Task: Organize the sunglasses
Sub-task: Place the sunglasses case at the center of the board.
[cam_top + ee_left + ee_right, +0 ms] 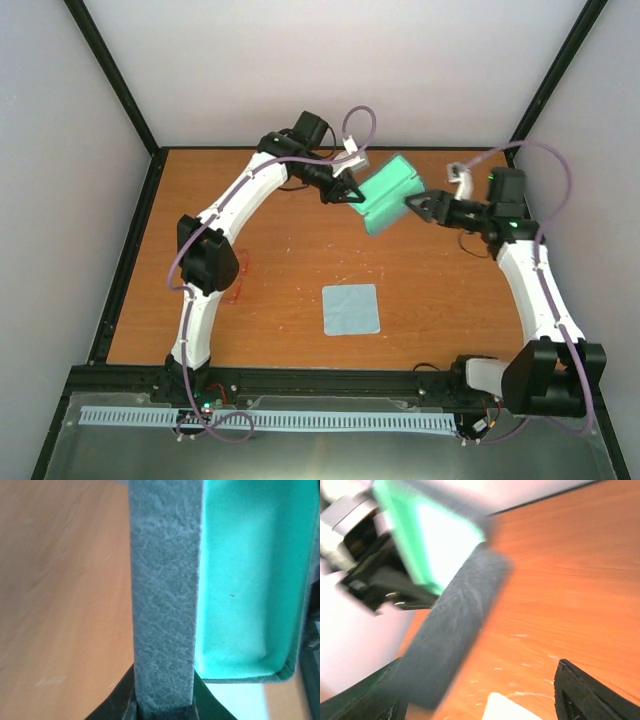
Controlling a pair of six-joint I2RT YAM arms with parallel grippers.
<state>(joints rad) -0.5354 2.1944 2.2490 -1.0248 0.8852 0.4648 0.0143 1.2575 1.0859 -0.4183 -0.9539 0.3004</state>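
Observation:
The grey-blue case (388, 195) is open, its green lining showing, and is held above the far middle of the table. My left gripper (347, 192) is shut on its left half; in the left wrist view the jaws (164, 692) clamp a grey wall of the case (164, 605) beside the green lining. My right gripper (413, 204) is open at the case's right edge; in the blurred right wrist view (475, 700) the grey case (452, 630) lies by the left finger. The red-pink sunglasses (238, 285) lie on the table at the left, partly hidden by the left arm.
A light blue square cloth (351, 310) lies flat at the near middle of the orange table (300, 260). A black frame and white walls bound the table. Cables loop above both wrists.

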